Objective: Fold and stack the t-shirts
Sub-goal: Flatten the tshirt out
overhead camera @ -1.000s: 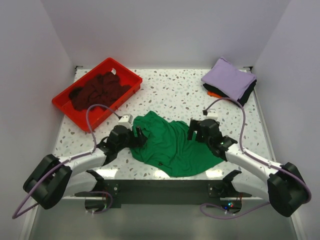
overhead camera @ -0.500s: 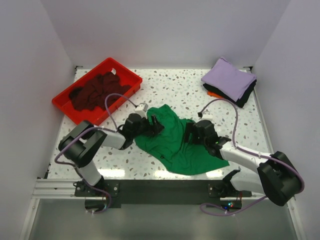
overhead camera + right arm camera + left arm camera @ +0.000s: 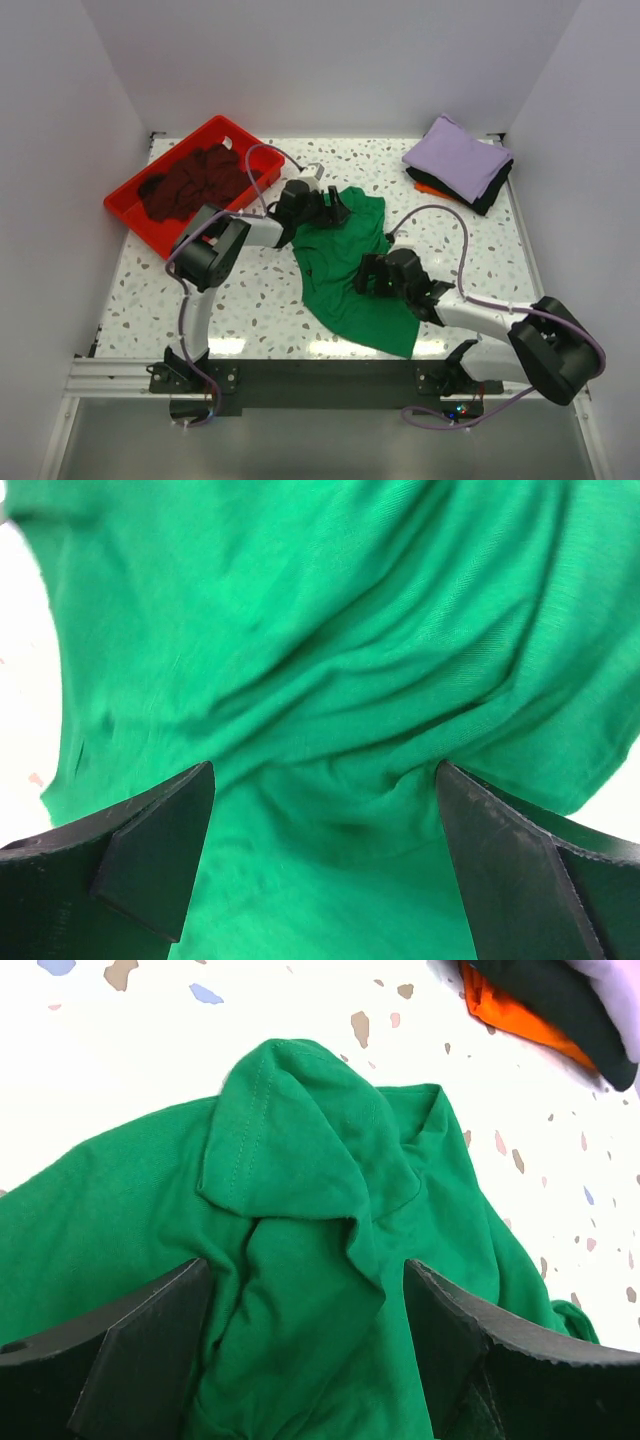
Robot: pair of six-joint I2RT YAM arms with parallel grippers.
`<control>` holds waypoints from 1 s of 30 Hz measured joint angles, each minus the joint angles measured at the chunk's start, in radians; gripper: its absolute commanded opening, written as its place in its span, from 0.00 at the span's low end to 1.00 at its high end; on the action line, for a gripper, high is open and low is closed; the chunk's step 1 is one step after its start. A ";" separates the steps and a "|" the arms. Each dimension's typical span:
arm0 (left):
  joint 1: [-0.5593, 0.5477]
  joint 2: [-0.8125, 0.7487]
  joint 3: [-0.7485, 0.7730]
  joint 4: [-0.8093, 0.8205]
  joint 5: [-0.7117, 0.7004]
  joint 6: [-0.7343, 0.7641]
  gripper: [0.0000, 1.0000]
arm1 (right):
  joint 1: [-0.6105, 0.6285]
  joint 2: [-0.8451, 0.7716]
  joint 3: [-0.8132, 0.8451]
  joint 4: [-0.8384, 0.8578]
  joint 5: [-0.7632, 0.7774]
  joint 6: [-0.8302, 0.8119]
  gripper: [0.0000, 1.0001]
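The bright green t-shirt [image 3: 345, 285] lies crumpled in a long diagonal strip on the table's middle. My left gripper [image 3: 338, 208] is over its far end, open, with green cloth [image 3: 300, 1160] between its spread fingers [image 3: 150, 1340]. My right gripper [image 3: 366, 275] is over the shirt's middle, open, with wrinkled cloth [image 3: 320, 630] between its fingers [image 3: 150, 840]. The dark maroon t-shirt [image 3: 195, 180] is bunched in the red tray [image 3: 125, 215]. A folded stack at the back right has a lavender shirt [image 3: 458, 155] on top, then black [image 3: 495, 190] and orange [image 3: 425, 187].
The speckled white table [image 3: 250, 290] has white walls on three sides. The red tray stands at the back left. The stack's orange [image 3: 510, 1015] and black [image 3: 560, 995] edges show in the left wrist view's top right. Purple cables loop above both arms.
The left arm has reached farther out. The left gripper moved toward the back and right, the right gripper moved left, and the green shirt was drawn from a wide heap into a long diagonal strip.
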 measured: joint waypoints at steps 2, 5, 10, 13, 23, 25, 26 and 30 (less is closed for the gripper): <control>0.000 0.005 0.029 -0.036 0.000 0.024 0.84 | 0.020 0.005 0.000 0.016 -0.015 0.012 0.95; 0.000 -0.011 0.040 -0.085 -0.017 0.058 0.85 | 0.040 0.006 0.000 0.017 -0.026 0.019 0.95; -0.003 -0.176 -0.055 -0.156 -0.072 0.095 0.85 | 0.049 -0.052 0.005 -0.050 -0.016 0.011 0.96; -0.014 -0.355 -0.166 -0.158 -0.117 0.098 0.86 | 0.049 -0.099 0.030 -0.089 0.027 -0.004 0.97; -0.060 -0.441 -0.469 -0.070 -0.101 -0.001 0.85 | 0.049 0.087 0.130 -0.022 0.109 -0.077 0.97; -0.061 -0.422 -0.492 -0.066 -0.089 -0.016 0.85 | 0.049 0.139 0.130 -0.013 0.109 -0.086 0.97; -0.061 -0.414 -0.494 -0.044 -0.082 -0.025 0.85 | 0.049 0.154 0.130 -0.010 0.108 -0.089 0.97; -0.061 -0.367 -0.470 0.003 -0.066 -0.037 0.86 | 0.049 0.181 0.133 0.031 0.096 -0.093 0.96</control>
